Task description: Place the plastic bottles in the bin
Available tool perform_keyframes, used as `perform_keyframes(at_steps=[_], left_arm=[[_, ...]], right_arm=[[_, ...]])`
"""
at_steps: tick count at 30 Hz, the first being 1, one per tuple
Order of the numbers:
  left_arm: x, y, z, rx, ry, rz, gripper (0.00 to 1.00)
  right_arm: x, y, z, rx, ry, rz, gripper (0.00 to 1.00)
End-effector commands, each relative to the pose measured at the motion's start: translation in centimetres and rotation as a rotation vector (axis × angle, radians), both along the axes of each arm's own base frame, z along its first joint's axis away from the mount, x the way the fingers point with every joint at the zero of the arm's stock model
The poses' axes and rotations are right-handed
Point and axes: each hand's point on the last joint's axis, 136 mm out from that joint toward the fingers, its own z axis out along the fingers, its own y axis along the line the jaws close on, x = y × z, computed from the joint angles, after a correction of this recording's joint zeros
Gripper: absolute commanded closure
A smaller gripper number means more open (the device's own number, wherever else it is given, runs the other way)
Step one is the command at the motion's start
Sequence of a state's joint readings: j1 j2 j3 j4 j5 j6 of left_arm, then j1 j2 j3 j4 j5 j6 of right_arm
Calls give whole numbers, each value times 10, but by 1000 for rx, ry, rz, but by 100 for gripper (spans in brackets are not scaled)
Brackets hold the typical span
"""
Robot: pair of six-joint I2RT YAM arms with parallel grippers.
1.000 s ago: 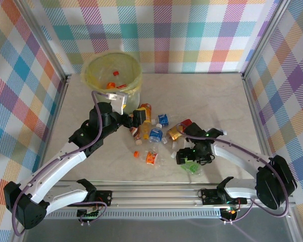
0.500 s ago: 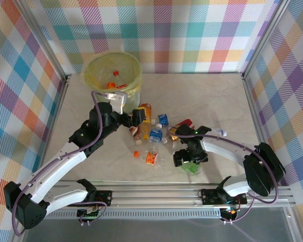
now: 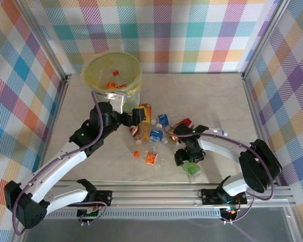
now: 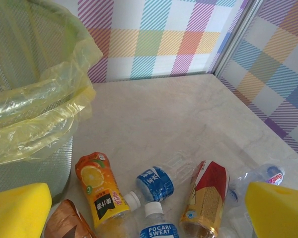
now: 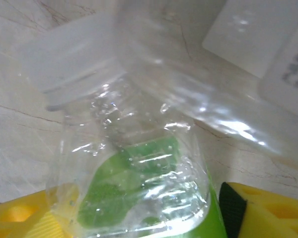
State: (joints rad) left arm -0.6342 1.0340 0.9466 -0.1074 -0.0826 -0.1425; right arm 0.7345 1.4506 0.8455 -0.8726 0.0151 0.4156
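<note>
Several plastic bottles lie clustered mid-table: an orange juice bottle, a blue-labelled one, a Pocari Sweat bottle and a red-and-gold one. My left gripper hovers open above them, beside the bin, a pale-green bucket with a yellow bag. A crushed clear bottle with a green label lies nearer the front. My right gripper is down over it, a yellow finger on each side. A thin strip of table shows between the right pad and the bottle.
Orange-capped bottles lie inside the bin. A small orange-labelled bottle with its orange cap on sits on the table between the arms. A clear bottle lies to the right of the cluster. Plaid walls and metal posts enclose the table.
My right gripper has shifted a little left and down onto the green-labelled bottle, and its jaws have narrowed around it. The left arm has stayed put, still open.
</note>
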Motion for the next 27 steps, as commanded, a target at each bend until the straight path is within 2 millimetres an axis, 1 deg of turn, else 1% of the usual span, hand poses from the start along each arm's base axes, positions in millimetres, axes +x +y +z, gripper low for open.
perform_keyframes(at_steps=[1, 4, 9, 14, 19, 22, 24, 27], left_arm=[[1, -3, 19, -41, -47, 8, 0], [1, -3, 19, -41, -49, 10, 0], [2, -2, 18, -41, -47, 13, 0], [3, -1, 19, -41, -48, 21, 0], [4, 0, 18, -41, -44, 30, 0], [4, 1, 17, -40, -41, 36, 0], [3, 1, 18, -44, -41, 37, 0], [3, 0, 19, -59, -43, 32, 0]], right_arm=[[5, 6, 3, 8, -13, 27, 32], [6, 8, 6, 21, -15, 30, 37], [8, 14, 13, 52, -29, 36, 50], [10, 27, 31, 131, -53, 46, 54], [16, 40, 56, 220, -98, 52, 55], [24, 46, 73, 261, -151, 47, 55], [34, 49, 86, 277, -214, 25, 56], [55, 58, 114, 348, -339, -12, 57]])
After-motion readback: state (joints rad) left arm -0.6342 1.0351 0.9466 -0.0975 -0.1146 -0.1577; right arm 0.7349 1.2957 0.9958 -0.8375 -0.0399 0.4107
